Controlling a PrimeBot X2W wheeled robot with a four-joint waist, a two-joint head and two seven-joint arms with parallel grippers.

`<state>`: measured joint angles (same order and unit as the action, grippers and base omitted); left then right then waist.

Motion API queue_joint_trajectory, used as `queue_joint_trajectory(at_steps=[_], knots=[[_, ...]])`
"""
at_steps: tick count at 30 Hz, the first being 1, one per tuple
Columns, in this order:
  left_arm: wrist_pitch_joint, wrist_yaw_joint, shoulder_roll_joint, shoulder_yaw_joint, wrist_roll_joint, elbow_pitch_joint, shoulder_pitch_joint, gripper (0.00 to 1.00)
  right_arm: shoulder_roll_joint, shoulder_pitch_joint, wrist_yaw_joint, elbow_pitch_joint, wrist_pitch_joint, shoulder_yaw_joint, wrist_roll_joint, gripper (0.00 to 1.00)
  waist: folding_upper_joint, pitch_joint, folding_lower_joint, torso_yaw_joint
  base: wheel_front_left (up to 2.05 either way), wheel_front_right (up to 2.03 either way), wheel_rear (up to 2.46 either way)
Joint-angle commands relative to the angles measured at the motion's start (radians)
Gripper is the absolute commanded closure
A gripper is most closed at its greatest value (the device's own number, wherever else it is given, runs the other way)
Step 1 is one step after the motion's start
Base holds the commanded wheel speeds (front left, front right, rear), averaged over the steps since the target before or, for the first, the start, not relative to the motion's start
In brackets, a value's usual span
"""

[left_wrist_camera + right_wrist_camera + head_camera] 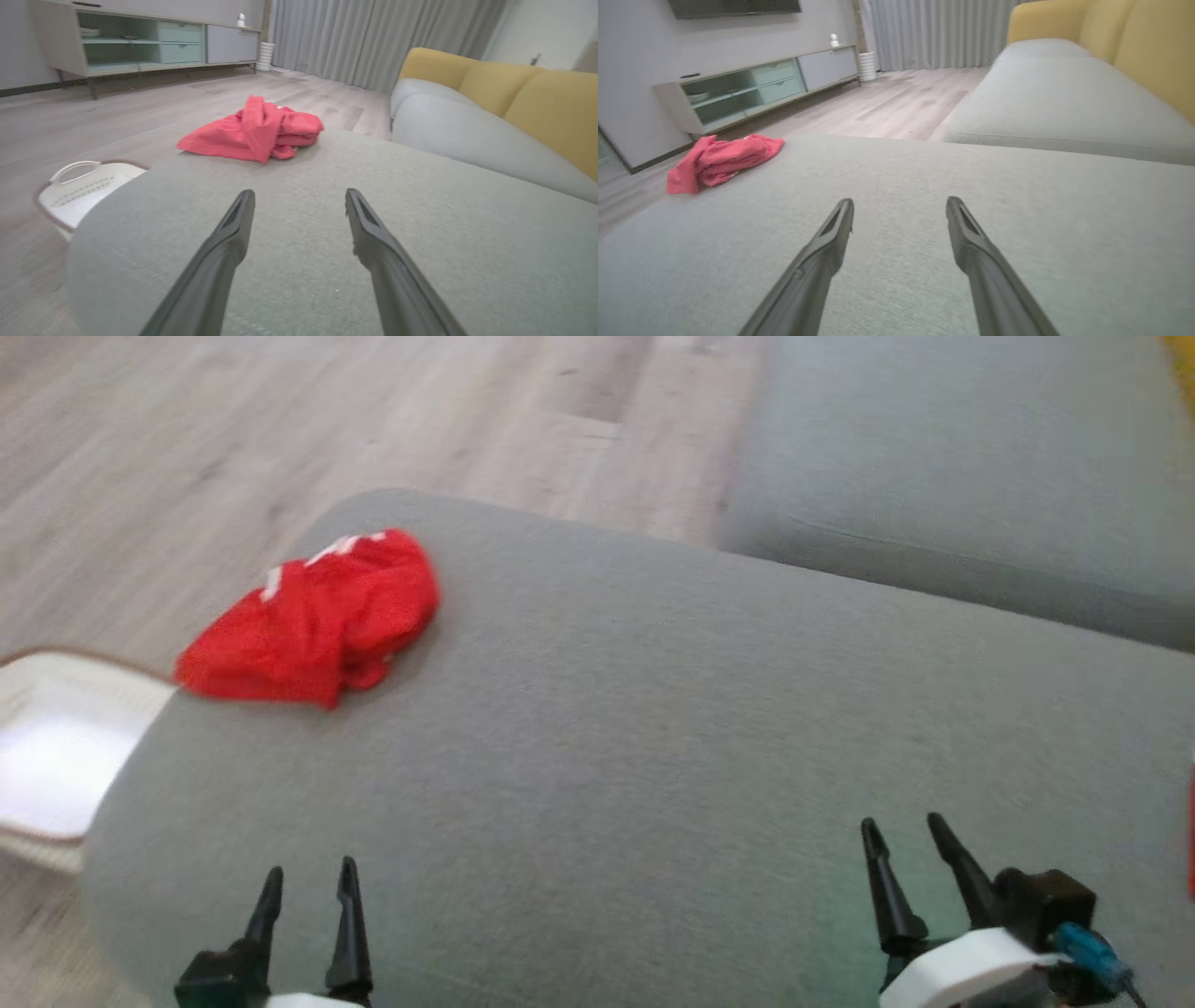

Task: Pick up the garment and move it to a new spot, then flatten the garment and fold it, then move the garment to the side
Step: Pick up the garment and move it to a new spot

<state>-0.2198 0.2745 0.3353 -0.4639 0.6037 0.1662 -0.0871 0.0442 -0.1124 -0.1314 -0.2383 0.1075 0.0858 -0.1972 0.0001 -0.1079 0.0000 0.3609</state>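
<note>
**A:** Where is the garment?

**B:** A crumpled red garment with a few white marks lies on the grey ottoman, at its far left corner, one edge reaching the ottoman's rim. No letters or number face any camera, so I cannot tell whether this is the jersey or the shorts.

**A:** Anything else red?

**B:** A thin red sliver shows at the ottoman's right side, cut off by the edge of the head view. It is too little to name.

**A:** And the grippers?

**B:** The left gripper hangs over the ottoman's near left part, the right gripper over its near right part. On both, the jaws stand wide apart with nothing between them but grey upholstery. Both are well apart from the red garment.

**A:** What surrounds the ottoman?

**B:** A white laundry basket with a brown rim stands on the wooden floor, just beside the ottoman's left edge and near the garment's corner. A sofa with grey seat cushions and yellow back cushions sits beyond the ottoman's far right side.
</note>
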Motion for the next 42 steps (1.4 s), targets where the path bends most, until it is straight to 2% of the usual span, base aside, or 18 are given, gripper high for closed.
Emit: queue_joint_trajectory(at_steps=[1,9,16,19,23,26,27,28,32,37,42], knots=[[-0.002,0.005,0.018,0.04,-0.011,-0.036,0.054,0.0,0.006,0.059,0.001,0.024,0.02,0.026,-0.007,0.0,-0.0001,0.004,0.0,0.08,0.0,0.0,0.0],[-0.02,0.027,0.021,0.078,-0.004,-0.074,0.032,0.0,0.006,0.127,0.001,-0.031,0.022,0.1,-0.009,0.0,-0.0001,0.042,0.0,0.116,0.0,0.0,0.0],[-0.029,0.035,0.029,0.096,-0.012,-0.102,0.022,0.0,0.006,0.149,0.001,-0.063,0.034,0.109,-0.004,0.0,-0.0001,0.052,0.0,0.125,0.0,0.0,0.0],[-0.018,0.025,0.053,0.095,-0.023,-0.124,0.043,0.0,0.006,0.147,0.001,-0.062,0.03,0.092,0.011,0.0,-0.0001,0.056,0.0,0.129,0.0,0.0,0.0],[0.025,0.015,0.128,0.133,-0.034,-0.179,0.122,0.0,0.006,0.133,0.001,-0.025,0.015,0.048,0.042,0.0,-0.0001,0.061,0.0,0.136,0.0,0.0,0.0],[0.089,-0.005,0.222,0.172,-0.048,-0.211,0.216,0.0,0.006,0.122,0.001,0.027,-0.014,0.023,0.074,0.0,-0.0001,0.084,0.0,0.119,0.0,0.0,0.0],[0.089,-0.005,0.222,0.172,-0.048,-0.211,0.216,0.0,0.006,0.122,0.001,0.027,-0.014,0.023,0.074,0.0,-0.0001,0.084,0.0,0.119,0.0,0.0,0.0],[0.106,-0.012,0.249,0.191,-0.044,-0.219,0.25,0.0,0.006,0.127,0.001,0.052,-0.028,0.021,0.09,0.0,-0.0001,0.104,0.0,0.104,0.0,0.0,0.0],[0.184,-0.067,0.341,0.224,-0.04,-0.197,0.406,0.0,0.006,0.157,0.001,0.158,-0.096,0.03,0.159,0.0,-0.0001,0.185,0.0,0.045,0.0,0.0,0.0],[0.258,-0.125,0.383,0.246,-0.009,-0.062,0.606,0.0,0.006,0.205,0.001,0.298,-0.184,0.053,0.244,0.0,-0.0001,0.298,0.0,-0.031,0.0,0.0,0.0],[0.322,-0.168,0.35,0.257,0.06,0.148,0.766,0.0,0.009,0.231,0.001,0.431,-0.265,0.083,0.296,0.0,-0.0001,0.412,0.0,-0.095,0.0,0.0,0.0]])
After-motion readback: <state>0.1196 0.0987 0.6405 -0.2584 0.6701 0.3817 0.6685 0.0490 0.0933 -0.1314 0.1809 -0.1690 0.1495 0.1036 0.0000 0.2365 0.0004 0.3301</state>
